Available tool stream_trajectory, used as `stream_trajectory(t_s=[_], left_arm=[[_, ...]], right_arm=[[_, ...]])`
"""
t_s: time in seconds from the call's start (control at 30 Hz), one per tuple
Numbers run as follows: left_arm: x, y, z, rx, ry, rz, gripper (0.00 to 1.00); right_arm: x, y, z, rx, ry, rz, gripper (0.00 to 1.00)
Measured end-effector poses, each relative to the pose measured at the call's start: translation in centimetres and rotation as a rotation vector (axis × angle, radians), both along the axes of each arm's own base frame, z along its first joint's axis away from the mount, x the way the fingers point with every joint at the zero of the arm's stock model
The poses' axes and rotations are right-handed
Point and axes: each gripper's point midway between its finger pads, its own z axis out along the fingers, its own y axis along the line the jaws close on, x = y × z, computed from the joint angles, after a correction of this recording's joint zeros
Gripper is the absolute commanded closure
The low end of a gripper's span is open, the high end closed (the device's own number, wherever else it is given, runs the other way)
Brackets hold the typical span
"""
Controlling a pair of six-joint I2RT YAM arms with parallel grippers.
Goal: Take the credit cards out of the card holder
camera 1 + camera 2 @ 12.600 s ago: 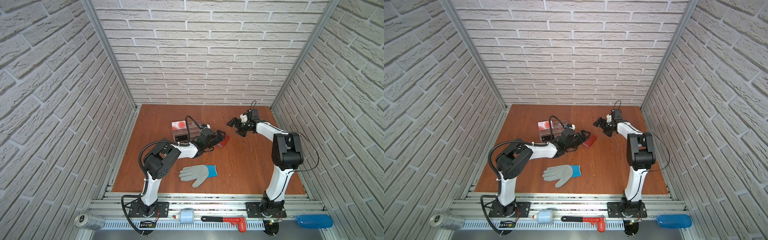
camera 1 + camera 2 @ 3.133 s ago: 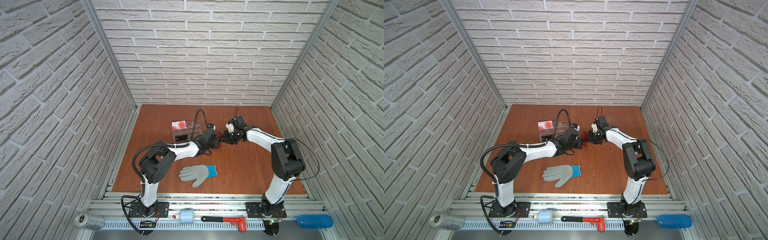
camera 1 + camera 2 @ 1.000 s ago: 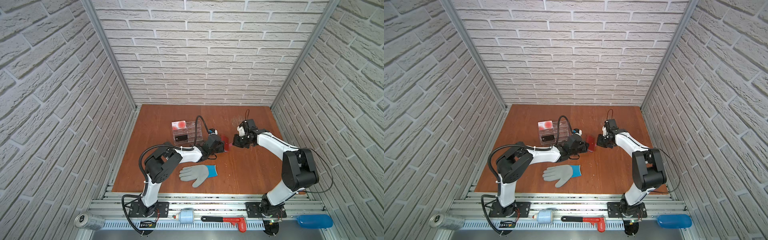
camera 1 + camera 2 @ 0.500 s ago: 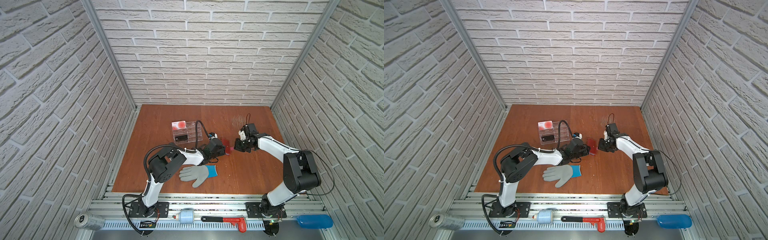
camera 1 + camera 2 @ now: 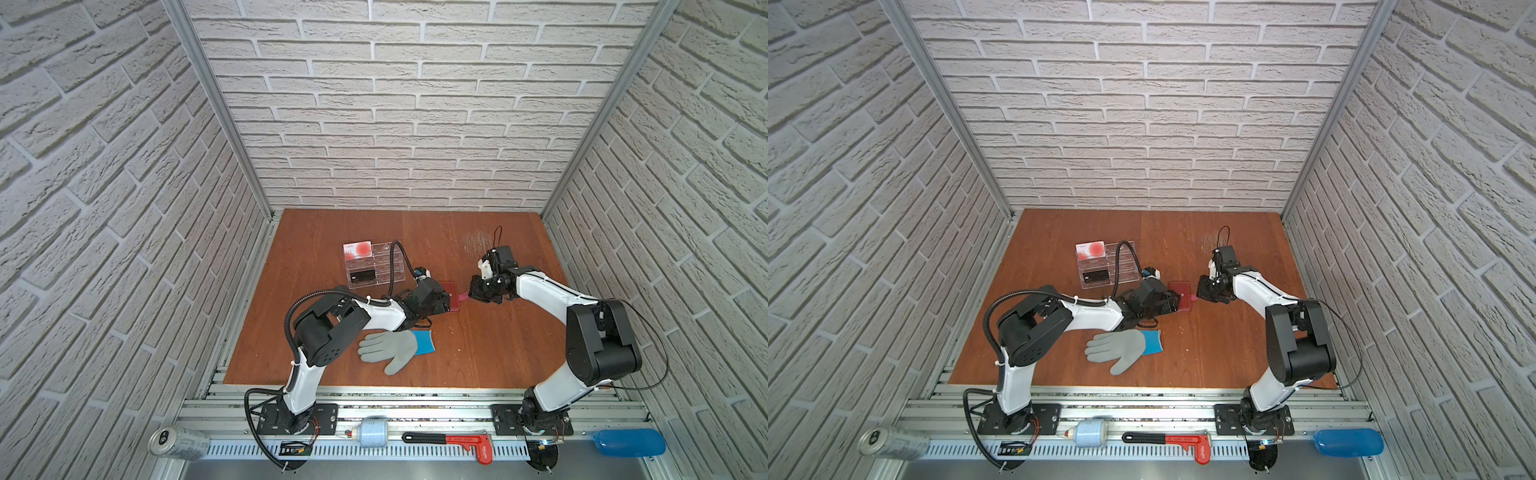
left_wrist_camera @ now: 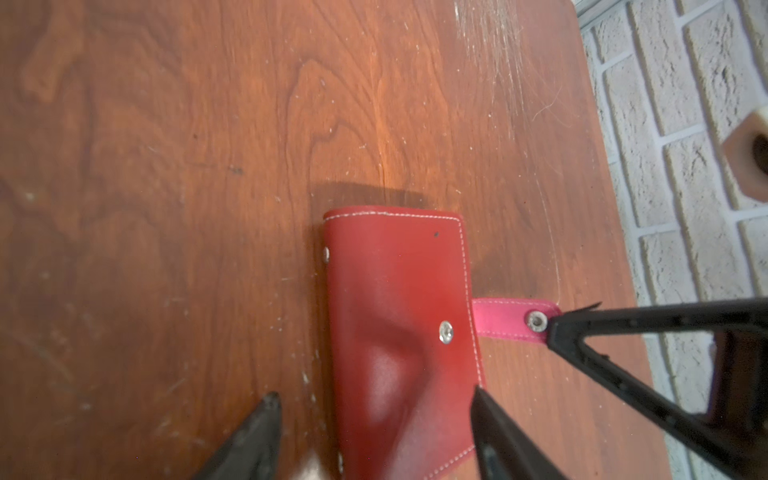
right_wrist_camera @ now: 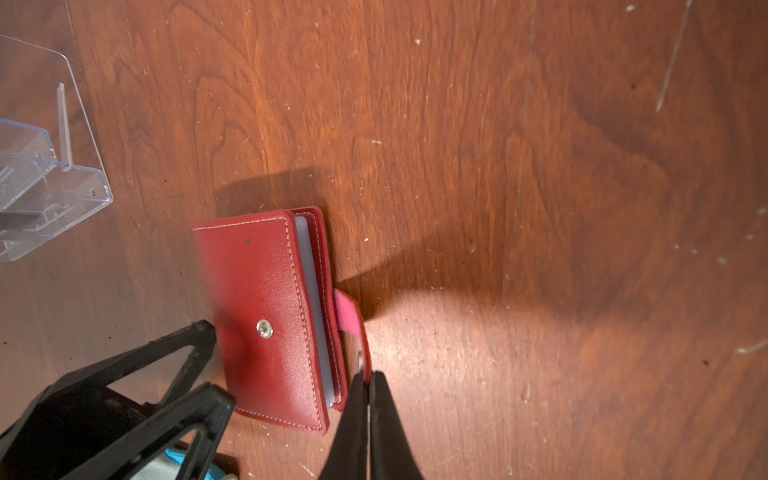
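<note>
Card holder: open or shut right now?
Shut but unsnapped: card holder covers lie together flat; strap tab sticks out sideways, off the cover's snap stud.

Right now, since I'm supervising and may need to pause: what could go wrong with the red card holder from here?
1. The right end effector pinches only the tip of the strap tab, so a pull may slip off.
2. The left end effector stands open astride the card holder, not clamping it; the holder could drag across the table instead of opening.
</note>
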Motion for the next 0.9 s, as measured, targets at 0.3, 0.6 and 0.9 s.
stream_trajectory(t_s=[0.3, 0.6, 0.9], left_arm=[[0.3, 1.5, 5.4, 0.069, -0.141, -0.036, 0.02], [1.8, 3.3, 10.9, 0.109, -0.299, -0.055, 0.02], [3.6, 6.0, 12.1, 0.093, -0.313, -0.024, 0.02]], right_arm=[[0.2, 0.0, 0.0, 0.0, -0.007, -0.002, 0.65], [0.3, -0.3, 0.2, -0.03, -0.008, -0.006, 0.4], [2.3, 0.7, 0.5, -0.047, -0.022, 0.015, 0.42]])
